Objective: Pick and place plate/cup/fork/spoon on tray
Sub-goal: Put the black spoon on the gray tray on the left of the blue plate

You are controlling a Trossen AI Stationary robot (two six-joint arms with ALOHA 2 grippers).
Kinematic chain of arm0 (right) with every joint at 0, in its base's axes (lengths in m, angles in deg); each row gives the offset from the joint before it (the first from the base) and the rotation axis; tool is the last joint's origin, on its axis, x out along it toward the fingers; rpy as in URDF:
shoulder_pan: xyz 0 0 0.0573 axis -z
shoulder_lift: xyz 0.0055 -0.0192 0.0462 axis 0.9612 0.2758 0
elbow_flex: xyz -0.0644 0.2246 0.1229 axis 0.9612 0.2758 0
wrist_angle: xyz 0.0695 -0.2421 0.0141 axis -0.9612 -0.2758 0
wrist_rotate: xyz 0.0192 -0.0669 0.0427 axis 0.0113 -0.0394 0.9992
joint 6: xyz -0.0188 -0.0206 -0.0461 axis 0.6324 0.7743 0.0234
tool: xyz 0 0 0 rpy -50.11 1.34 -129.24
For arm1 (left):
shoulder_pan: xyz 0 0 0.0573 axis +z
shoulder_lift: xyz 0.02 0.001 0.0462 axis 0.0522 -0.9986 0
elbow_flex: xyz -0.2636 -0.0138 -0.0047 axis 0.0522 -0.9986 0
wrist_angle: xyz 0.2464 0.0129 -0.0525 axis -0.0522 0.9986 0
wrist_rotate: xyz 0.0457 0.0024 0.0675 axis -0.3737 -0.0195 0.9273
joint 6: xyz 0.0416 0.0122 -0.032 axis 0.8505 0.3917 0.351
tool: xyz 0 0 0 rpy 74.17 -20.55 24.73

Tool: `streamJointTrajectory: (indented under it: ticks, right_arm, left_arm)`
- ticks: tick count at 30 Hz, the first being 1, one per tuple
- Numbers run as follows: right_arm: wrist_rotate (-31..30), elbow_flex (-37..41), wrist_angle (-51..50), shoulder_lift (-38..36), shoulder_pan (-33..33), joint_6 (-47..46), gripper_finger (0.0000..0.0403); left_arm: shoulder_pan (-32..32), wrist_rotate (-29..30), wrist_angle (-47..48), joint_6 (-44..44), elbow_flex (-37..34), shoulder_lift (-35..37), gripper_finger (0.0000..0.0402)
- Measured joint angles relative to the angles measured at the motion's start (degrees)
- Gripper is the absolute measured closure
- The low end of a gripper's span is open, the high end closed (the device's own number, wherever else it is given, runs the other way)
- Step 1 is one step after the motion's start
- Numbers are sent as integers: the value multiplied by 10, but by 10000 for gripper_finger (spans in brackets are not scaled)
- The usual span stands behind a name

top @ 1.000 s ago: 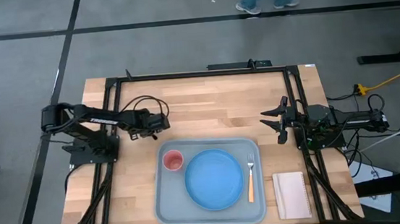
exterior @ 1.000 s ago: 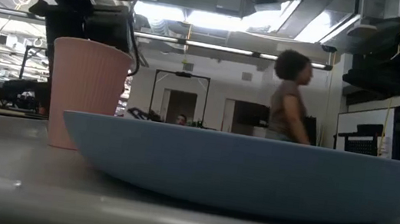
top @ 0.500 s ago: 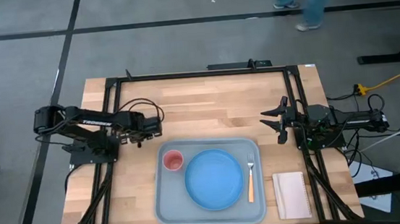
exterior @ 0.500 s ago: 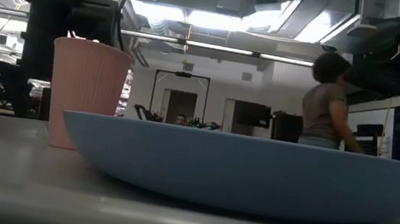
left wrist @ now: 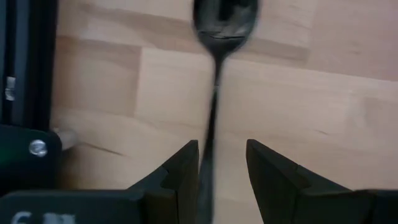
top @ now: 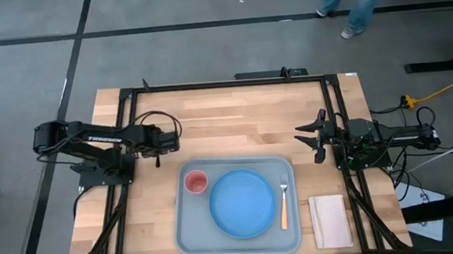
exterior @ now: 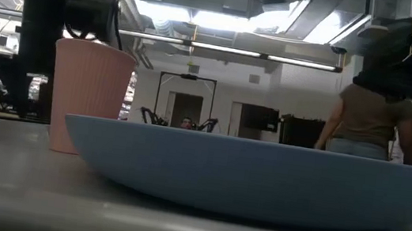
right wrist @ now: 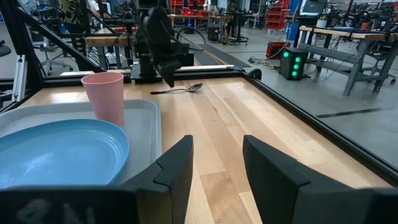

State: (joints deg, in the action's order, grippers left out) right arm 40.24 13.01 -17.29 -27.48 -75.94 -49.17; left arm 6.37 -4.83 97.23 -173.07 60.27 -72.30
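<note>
The dark spoon lies flat on the wooden table beyond the tray's far left corner. My left gripper hangs just above it, pointing steeply down, open. Its fingers stand on either side of the spoon's handle, and the bowl lies ahead of them. The pale tray holds the pink cup, the blue plate and the orange-handled fork. My right gripper waits open and level at the table's right side.
A small white pad lies to the right of the tray. Black frame rails run along the table's far edge and both sides. Bare wood lies between the tray and the far rail. A person walks on the floor beyond the table.
My left gripper has drawn back toward the table's left edge and risen a little, tipping as it went, and its fingers stay open. The spoon lies where it was. In the room behind, a person has walked across.
</note>
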Motion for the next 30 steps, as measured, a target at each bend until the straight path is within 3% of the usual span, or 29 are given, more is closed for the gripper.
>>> streamJointTrajectory:
  ticks: [16,23,26,30]
  right_arm:
    - [0,0,0,0,0,0,257]
    - [1,0,0,0,0,0,257]
    - [1,0,0,0,0,-1,257]
    - [2,0,0,0,0,-2,257]
  left_arm:
    - [7,-1,-16,9,0,-82,273]
    - [24,-36,-28,48,3,-99,274]
    - [24,-38,-34,56,2,-99,290]
    - [24,-42,-42,56,2,-99,343]
